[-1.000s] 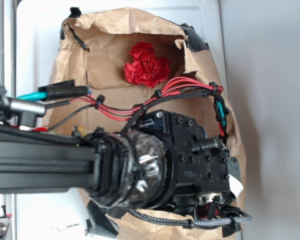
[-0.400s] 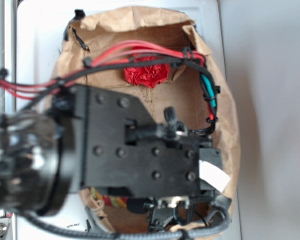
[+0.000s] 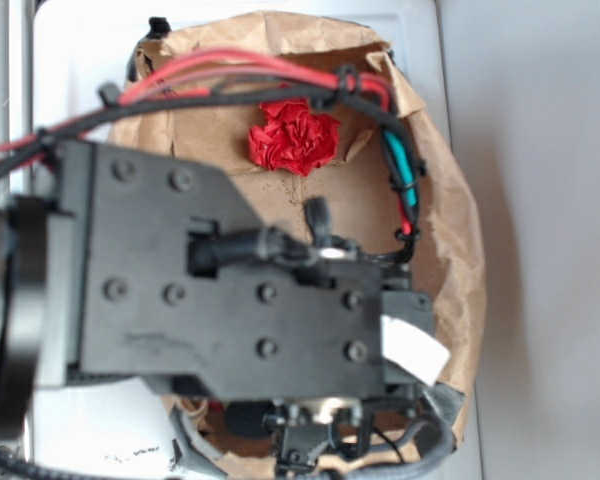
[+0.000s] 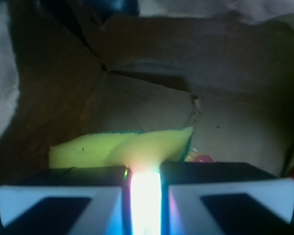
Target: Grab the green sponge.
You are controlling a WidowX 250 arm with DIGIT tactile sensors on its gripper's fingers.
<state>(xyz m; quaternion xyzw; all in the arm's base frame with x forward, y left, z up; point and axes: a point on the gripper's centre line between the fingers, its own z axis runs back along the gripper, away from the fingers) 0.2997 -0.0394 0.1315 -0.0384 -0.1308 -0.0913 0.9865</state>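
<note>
- The green sponge [image 4: 122, 149] is held between the hand's fingertips in the wrist view; its upper face reads plain yellow, with a thin green edge along the far side and down the right end.
- In the exterior view the sponge is hidden under the arm, so its place in the paper bag [image 3: 450, 230] can only be judged as the near end, below the black wrist block.
- It looks like a light, soft foam block: it should squash under pressure and spring back, and it is not fragile. The foam face should give good grip, so slipping seems unlikely.
- Being soft, it is best taken across its short width, near the middle of the block, with the fingers pushed well down beside it so they close on the body and not merely on the top edge.
- The hand [image 4: 146, 191] sits low over the sponge's near edge. Its two pale fingers [image 4: 63, 205] stand close together with only a narrow bright slit between them; they are clenched on foam.
- A bit of red and yellow shows at the sponge's right end; too small to name.
- The red ruffled cloth [image 3: 293, 136] lies at the far end of the bag, well apart from the hand.
- The bag rests on a white tabletop [image 3: 80, 90], its crumpled walls standing up around the work area and possibly crowding the fingers.
</note>
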